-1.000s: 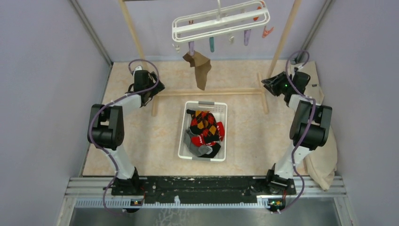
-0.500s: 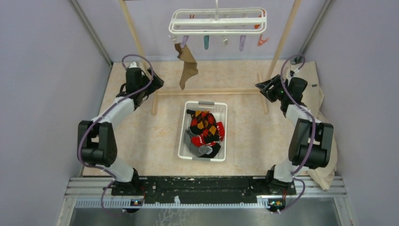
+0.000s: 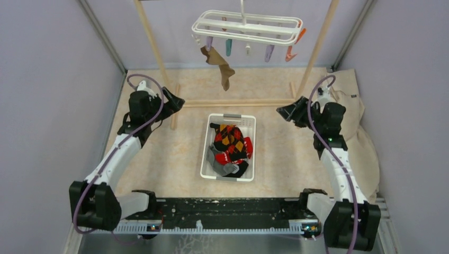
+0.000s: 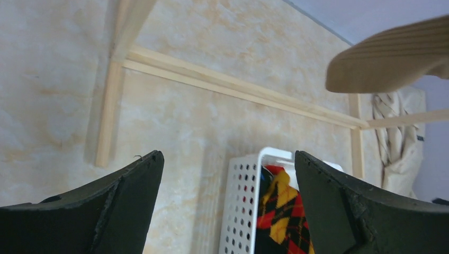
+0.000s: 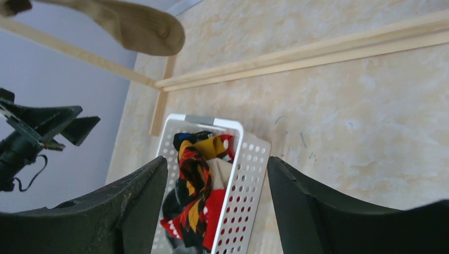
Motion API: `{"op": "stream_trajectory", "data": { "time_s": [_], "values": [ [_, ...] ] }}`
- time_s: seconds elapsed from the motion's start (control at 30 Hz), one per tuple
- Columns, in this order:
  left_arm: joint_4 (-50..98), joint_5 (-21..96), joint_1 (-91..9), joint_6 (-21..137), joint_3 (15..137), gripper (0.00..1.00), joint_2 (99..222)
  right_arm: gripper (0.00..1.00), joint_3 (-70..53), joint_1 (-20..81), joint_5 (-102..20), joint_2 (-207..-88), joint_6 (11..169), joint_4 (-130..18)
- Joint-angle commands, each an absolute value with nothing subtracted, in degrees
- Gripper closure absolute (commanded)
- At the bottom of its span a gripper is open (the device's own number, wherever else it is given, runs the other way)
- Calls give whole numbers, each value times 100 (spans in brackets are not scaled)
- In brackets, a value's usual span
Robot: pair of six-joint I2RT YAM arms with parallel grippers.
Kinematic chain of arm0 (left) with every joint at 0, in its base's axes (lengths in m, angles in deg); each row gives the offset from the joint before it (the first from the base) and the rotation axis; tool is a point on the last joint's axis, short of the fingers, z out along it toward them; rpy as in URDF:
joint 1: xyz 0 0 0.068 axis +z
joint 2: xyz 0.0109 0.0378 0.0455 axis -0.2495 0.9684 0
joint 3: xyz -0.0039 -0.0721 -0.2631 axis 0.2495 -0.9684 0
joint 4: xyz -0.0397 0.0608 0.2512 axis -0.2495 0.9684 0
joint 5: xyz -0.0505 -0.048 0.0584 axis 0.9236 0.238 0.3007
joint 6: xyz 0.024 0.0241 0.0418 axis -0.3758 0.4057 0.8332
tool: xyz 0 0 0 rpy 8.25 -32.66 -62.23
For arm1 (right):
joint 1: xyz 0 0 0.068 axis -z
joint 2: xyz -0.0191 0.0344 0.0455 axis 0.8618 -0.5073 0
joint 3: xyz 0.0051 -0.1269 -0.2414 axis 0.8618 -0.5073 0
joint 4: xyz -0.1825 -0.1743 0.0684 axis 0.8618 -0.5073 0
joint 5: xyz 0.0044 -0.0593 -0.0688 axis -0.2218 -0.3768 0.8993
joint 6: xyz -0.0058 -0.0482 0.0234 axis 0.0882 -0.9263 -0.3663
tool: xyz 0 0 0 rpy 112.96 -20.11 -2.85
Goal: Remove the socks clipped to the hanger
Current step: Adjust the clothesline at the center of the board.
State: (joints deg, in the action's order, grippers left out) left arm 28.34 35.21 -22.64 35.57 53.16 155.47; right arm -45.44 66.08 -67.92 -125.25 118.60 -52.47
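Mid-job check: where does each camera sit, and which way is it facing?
Top external: above and behind the bases, looking down and forward at the hanger, its one brown sock and the white basket; both arms show.
Left wrist: on the left gripper, facing down past its spread fingers at the wooden rack rail and basket.
Right wrist: on the right gripper, facing down toward the basket; its fingers and the left gripper show.
Both wrist views share the basket and the sock's toe.

left claw (image 3: 174, 100) and right claw (image 3: 285, 111) raised; hanger (image 3: 247, 26) tilted, brown sock (image 3: 220, 63) swung
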Motion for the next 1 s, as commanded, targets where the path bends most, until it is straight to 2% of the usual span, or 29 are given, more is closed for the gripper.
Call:
{"op": "stream_trajectory", "data": {
  "time_s": [0.0,0.2,0.4,0.97],
  "values": [
    [2800,3965,-2548,3597,5114,1,14878,30,-4786,6207,-6869,-11888,11461,-5704],
    [2648,4066,-2816,3662,5088,1,14908,29,-4970,5380,-6498,-11786,11559,-5590],
    [1831,3761,-3086,4049,5235,1,15349,29,-4724,4777,-6118,-11986,11640,-5447],
    [-551,2598,-4281,5304,5762,1,17339,29,-4764,4659,-6063,-11538,11488,-6010]
  ]
}}
